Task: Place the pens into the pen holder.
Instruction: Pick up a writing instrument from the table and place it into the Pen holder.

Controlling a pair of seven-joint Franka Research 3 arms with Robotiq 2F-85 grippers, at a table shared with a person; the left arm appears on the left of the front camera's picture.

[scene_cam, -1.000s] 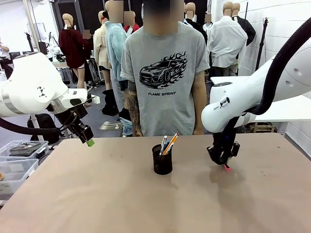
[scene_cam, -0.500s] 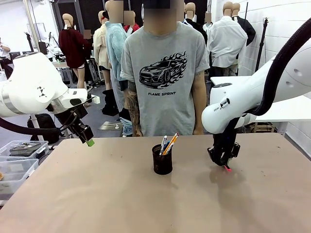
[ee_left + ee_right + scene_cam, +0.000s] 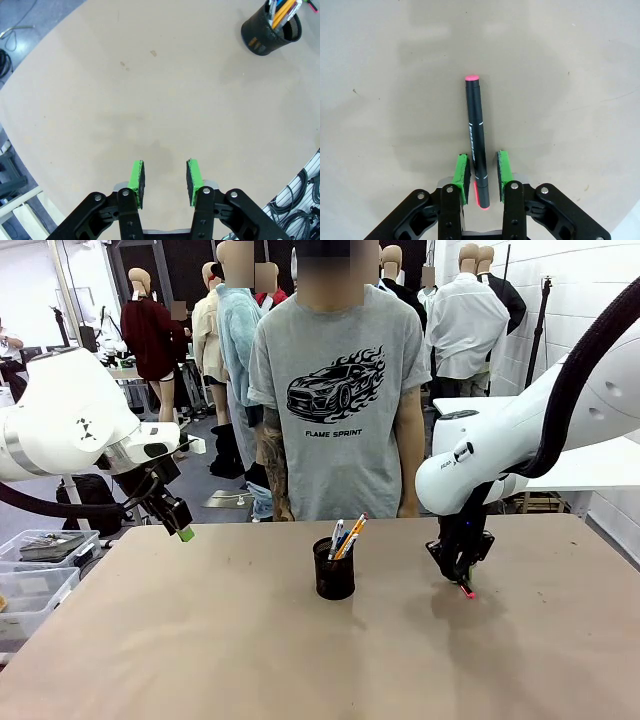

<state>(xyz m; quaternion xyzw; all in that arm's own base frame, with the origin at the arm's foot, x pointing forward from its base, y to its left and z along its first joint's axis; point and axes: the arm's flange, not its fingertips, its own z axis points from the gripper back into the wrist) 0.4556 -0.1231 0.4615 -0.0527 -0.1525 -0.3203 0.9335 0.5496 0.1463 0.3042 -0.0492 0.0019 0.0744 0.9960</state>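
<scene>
A: Tan table (image 3: 200, 650), with a person (image 3: 340, 390) in a grey T-shirt standing at the far edge. Whereabouts of the pens?

B: Yellow-orange pencil (image 3: 354, 532), white pen (image 3: 336, 533) and others leaning in the black mesh pen holder (image 3: 334, 575) at mid-table. Dark pen (image 3: 474, 130) well off to the holder's right, lying flat on the table, one end between the open pads of the right gripper (image 3: 481, 165).

A: And the claws?

B: Left gripper (image 3: 164, 172) spread, nothing between the green pads, hovering over bare table far from the holder. Right one flanking the dark pen's near end: neither pad against the barrel, a sliver of daylight at each. Not pinching.

A: Handling, then?

B: Probably light and stiff, with a smooth round barrel. Likely to roll if nudged, and to pivot or slide between the pads if gripped near one end.

A: Best place to take hold?

B: Across the barrel, nearer the middle than now, squarely between both pads. Gentle squeeze enough; no crushing risk to speak of, only slipping.

A: Anything to watch at the holder?

B: Mesh cup shorter than the pens and probably light, so easy to nudge over. Better to come in from above, clear of the leaning pens and pencils, and release low.
</scene>
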